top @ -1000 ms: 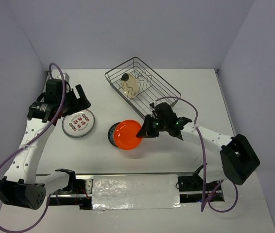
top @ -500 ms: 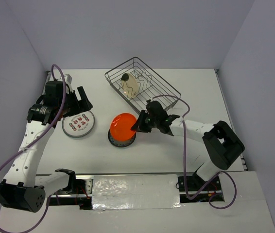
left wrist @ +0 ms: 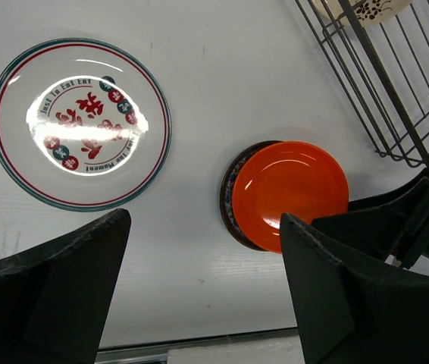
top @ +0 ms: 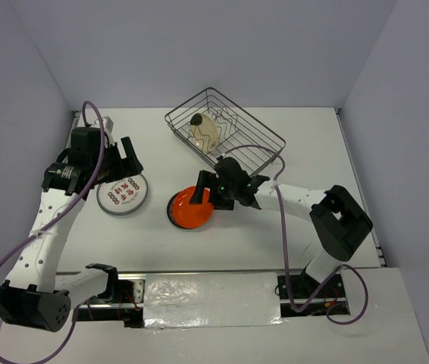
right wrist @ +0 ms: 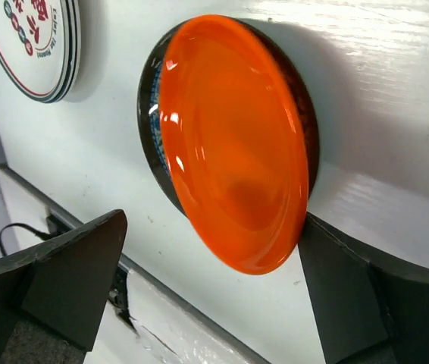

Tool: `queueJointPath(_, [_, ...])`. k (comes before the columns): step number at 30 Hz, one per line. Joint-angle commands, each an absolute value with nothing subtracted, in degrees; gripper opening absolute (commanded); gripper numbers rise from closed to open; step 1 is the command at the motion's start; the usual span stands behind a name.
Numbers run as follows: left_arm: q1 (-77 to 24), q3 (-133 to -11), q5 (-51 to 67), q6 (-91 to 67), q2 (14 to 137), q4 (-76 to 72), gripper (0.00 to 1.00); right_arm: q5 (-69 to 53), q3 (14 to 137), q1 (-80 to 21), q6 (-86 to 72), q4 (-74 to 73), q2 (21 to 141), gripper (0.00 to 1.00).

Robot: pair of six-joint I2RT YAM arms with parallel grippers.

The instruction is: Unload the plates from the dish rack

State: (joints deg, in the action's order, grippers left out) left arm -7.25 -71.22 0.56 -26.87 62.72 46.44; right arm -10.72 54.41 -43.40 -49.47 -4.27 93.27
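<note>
Glossy orange round plate [right wrist: 233,144] lies between the right gripper [top: 207,191]'s wide-spread jaws, atop a dark patterned plate [left wrist: 230,199]. Left gripper [left wrist: 199,288] jaws wide, holding nothing. White red-motif plate [left wrist: 79,123] lettering illegible.

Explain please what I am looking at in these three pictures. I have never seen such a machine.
These are two white robot arms bolted to a table, each ending in a two-finger gripper. One picture looks down from above; the other two come from cameras on the wrists, so the dark shapes at their lower edges are the jaws.

On the table lie a white plate with red signs and an orange plate resting on a dark plate. Behind them stands a wire dish rack with one cream plate upright inside.

The right gripper is beside the orange plate with jaws open, not gripping it. The left gripper, also open, hangs near the white plate and holds nothing.
</note>
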Motion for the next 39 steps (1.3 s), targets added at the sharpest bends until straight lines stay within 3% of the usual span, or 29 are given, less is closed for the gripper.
queueJointPath(1, [-6.9, -72.6, 0.2, -25.3, 62.3, 46.1, 0.92, -4.4, 62.3, -46.4, -44.2, -15.4, 93.7, 1.0])
queueJointPath(13, [-6.9, -71.9, 0.7, -26.3, 63.4, 44.9, 0.92, -4.8, 79.1, -50.2, -34.1, -38.7, 101.9, 1.0])
queueJointPath(18, [-6.9, -71.9, 0.5, -26.2, 63.2, 45.4, 0.92, 0.3, 83.0, -50.4, -31.7, -45.7, 103.0, 1.0])
queueJointPath(23, [-6.8, -71.5, 0.2, -26.1, 62.9, 46.3, 0.92, 9.8, 98.8, -50.6, -21.9, -57.6, 101.3, 1.0])
queueJointPath(26, [-6.8, -71.8, 0.2, -26.5, 62.7, 46.7, 0.92, 12.2, 104.1, -49.2, -13.4, -52.4, 96.6, 1.0])
queueJointPath(28, [-6.8, -72.2, -2.4, -27.3, 62.7, 46.9, 0.93, 8.6, 100.5, -45.3, -4.1, -38.6, 94.1, 1.0])
queueJointPath(31, [-6.7, -73.5, -4.0, -28.3, 63.0, 48.7, 0.92, 6.5, 108.7, -39.1, 1.8, -36.1, 103.3, 0.99])
queueJointPath(32, [-6.7, -73.8, -3.9, -28.0, 63.3, 49.6, 0.92, 11.4, 117.7, -38.4, 4.5, -39.2, 107.1, 0.95])
queueJointPath(36, [-6.7, -73.7, -3.4, -27.6, 62.9, 50.5, 0.92, 19.7, 134.9, -35.6, 11.0, -41.0, 122.5, 0.8])
queueJointPath(39, [-6.6, -71.1, -1.9, -28.1, 62.1, 51.2, 0.92, 20.0, 130.9, -34.0, 14.9, -31.5, 125.1, 0.63])
